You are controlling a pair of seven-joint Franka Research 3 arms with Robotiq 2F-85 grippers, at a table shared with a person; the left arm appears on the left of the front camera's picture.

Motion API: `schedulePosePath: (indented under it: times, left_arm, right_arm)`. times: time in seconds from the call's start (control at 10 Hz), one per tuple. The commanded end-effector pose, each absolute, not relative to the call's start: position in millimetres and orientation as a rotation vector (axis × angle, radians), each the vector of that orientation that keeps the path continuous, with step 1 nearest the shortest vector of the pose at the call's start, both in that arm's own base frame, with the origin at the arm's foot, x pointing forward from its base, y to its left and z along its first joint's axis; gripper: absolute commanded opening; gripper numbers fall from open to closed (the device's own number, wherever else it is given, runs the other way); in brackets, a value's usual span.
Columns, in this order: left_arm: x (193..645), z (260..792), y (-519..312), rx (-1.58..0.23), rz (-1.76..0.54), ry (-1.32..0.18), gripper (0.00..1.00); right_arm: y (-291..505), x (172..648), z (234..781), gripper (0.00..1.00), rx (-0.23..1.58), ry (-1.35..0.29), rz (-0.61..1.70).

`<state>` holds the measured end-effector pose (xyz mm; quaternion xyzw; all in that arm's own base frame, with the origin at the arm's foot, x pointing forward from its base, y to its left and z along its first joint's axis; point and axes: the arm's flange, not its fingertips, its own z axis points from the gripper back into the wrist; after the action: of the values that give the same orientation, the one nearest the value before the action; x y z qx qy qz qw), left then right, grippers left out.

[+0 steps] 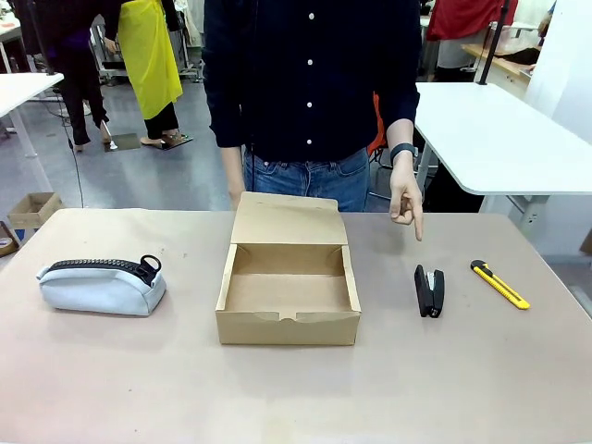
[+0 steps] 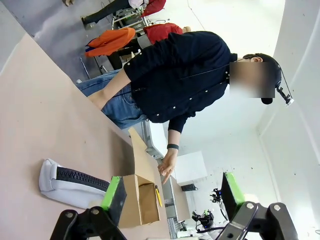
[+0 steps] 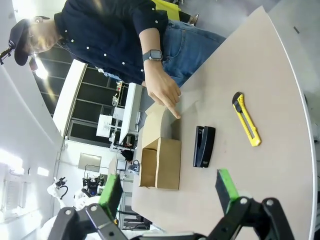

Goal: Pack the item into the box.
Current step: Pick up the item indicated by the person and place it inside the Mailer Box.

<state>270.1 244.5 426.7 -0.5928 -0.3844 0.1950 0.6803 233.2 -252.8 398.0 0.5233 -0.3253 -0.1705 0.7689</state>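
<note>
A small black stapler (image 1: 428, 290) lies on the table to the right of the open brown cardboard box (image 1: 288, 277), whose flap lid stands back toward the person. The person's hand (image 1: 405, 199) points a finger down at the stapler from just behind it. In the right wrist view the stapler (image 3: 204, 146) lies ahead of my right gripper (image 3: 170, 192), which is open and empty, with the box (image 3: 162, 162) beside it. My left gripper (image 2: 172, 196) is open and empty too; past it show the box (image 2: 142, 200) and the pointing hand (image 2: 167, 167).
A light-blue zip pouch (image 1: 102, 283) lies at the table's left. A yellow-and-black utility knife (image 1: 499, 283) lies right of the stapler. The person stands at the far edge behind the box. White tables stand beyond.
</note>
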Motion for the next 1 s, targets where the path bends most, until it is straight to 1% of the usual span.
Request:
schedulePosePath:
  times: [0.0, 0.4, 0.5, 0.6, 0.7, 0.9]
  left_arm:
    - [270, 428, 244, -1.342, 0.424, -0.893, 1.0]
    - [270, 428, 244, -1.342, 0.424, -0.893, 1.0]
    - [270, 428, 244, -1.342, 0.424, -0.893, 1.0]
    - [270, 428, 244, -1.342, 0.424, -0.893, 1.0]
    - [270, 428, 244, -1.342, 0.424, -0.893, 1.0]
    - [270, 428, 244, -1.342, 0.424, -0.893, 1.0]
  right_arm:
    - [-255, 236, 400, 1.0, 1.141, -0.743, -0.349]
    - [-255, 236, 400, 1.0, 1.141, -0.743, -0.349]
    - [-252, 233, 400, 1.0, 1.137, -0.712, -0.371]
    - [-235, 243, 409, 1.0, 1.136, -0.661, -0.343]
    - [-206, 259, 420, 1.0, 1.073, -0.619, -0.343]
    - [-139, 293, 438, 1.0, 0.897, -0.495, -0.25]
